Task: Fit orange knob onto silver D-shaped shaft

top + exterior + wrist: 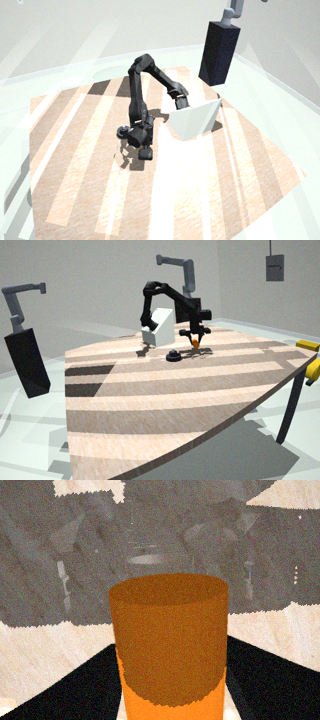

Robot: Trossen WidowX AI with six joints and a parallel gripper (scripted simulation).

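Observation:
The orange knob point(195, 344) point(172, 640) is held off the table, tilted well over, with a round end toward the exterior camera. Its hole does not show; in the top view only orange slivers show behind the gripper. My gripper point(195, 341) point(170, 650) is shut on the knob, with one dark finger on each side. The round dark pedestal point(119, 135) point(173, 358) stands on the table, apart from the knob, to its left in the exterior view. The silver shaft point(123, 127) point(173, 350) stands upright and bare on it. Its flat side is too small to make out.
A white slanted block point(195, 120) point(165, 333) stands on the wooden table point(77, 193) point(134, 418), beside the arm's base. The arm arches from there over to the knob. Striped shadows cross the table. Grey arms on dark stands are beyond the table.

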